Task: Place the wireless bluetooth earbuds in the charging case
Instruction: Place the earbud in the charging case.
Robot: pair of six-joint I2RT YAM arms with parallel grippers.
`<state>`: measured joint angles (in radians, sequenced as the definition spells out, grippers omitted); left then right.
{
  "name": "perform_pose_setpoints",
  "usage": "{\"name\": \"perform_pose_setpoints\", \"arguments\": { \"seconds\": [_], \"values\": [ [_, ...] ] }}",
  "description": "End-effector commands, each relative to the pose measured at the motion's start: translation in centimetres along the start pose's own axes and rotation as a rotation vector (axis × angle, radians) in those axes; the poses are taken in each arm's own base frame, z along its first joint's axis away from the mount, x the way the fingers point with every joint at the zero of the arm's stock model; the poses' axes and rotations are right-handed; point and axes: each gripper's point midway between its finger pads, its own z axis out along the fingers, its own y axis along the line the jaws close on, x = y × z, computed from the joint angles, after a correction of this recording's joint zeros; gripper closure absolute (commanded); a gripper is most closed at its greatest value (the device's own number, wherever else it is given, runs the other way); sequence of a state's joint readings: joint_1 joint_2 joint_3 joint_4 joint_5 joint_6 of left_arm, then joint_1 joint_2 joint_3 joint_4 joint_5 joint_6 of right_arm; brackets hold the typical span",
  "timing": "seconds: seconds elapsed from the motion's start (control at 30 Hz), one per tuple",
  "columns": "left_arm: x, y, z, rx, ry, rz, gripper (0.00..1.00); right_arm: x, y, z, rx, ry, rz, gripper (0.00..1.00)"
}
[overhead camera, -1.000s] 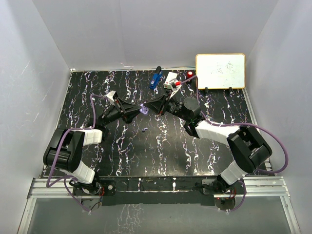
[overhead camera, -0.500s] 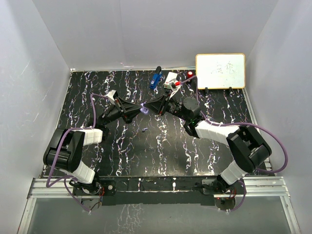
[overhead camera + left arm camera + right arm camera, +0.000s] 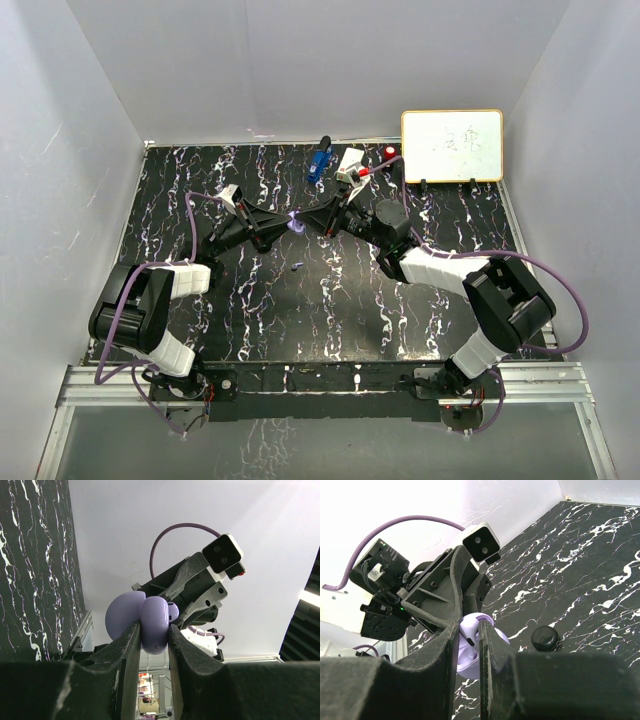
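Centrally above the dark marbled desk (image 3: 350,310), the 2 arms meet tip to tip, and the charging case (image 3: 125,615) hangs in the air between them, clear of the surface. It is glossy lavender plastic, smooth and rounded, and from the left wrist it shows as 2 plump lobes side by side, so its long axis runs across the lobes, roughly crosswise to the fingers that hold it. The left claw (image 3: 153,636) is clamped on the nearer lobe, 1 finger pressed flat to each face, and the lobes bulge out beyond the fingertips toward the other arm. A lavender earbud (image 3: 173,611) sits right against that far side of the case, a tiny rounded nub of the same colour; it is too small to tell which way its own long axis lies. The right claw (image 3: 469,630) comes in from the opposite side, its 2 fingers drawn close together with the pale lavender bud pinched between their tips, touching the case. Below, on the desk and just nearer the bases, lies a tiny purple piece (image 3: 297,266), well apart from both claws. A black round puck (image 3: 544,637) rests on the desk below the left claw.
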<state>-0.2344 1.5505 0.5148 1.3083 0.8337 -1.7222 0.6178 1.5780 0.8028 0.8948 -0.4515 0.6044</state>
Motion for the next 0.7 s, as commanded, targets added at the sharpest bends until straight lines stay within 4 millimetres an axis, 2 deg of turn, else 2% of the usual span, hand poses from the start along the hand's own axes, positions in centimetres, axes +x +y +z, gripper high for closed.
{"name": "perform_pose_setpoints", "arguments": {
  "seconds": [0.0, 0.27, 0.37, 0.57, 0.67],
  "values": [
    [0.36, -3.11, 0.28, 0.088, 0.014, 0.092, 1.0, -1.25, 0.91, 0.09, -0.039, -0.047, -0.044, 0.98],
    [0.34, -3.23, 0.33, 0.089, 0.013, 0.094, 1.0, -1.17, 0.88, 0.05, -0.035, -0.039, -0.051, 0.84],
    [0.26, -3.3, 0.37, 0.09, 0.012, 0.094, 1.0, -1.18, 0.9, 0.04, -0.036, -0.039, -0.052, 0.82],
    [0.23, -3.27, 0.4, 0.089, 0.012, 0.096, 1.0, -1.3, 1.0, 0.02, -0.037, -0.041, -0.057, 0.7],
    [0.26, -3.25, 0.42, 0.089, 0.013, 0.094, 1.0, -1.34, 0.99, 0.04, -0.037, -0.042, -0.057, 0.68]
  ]
}}
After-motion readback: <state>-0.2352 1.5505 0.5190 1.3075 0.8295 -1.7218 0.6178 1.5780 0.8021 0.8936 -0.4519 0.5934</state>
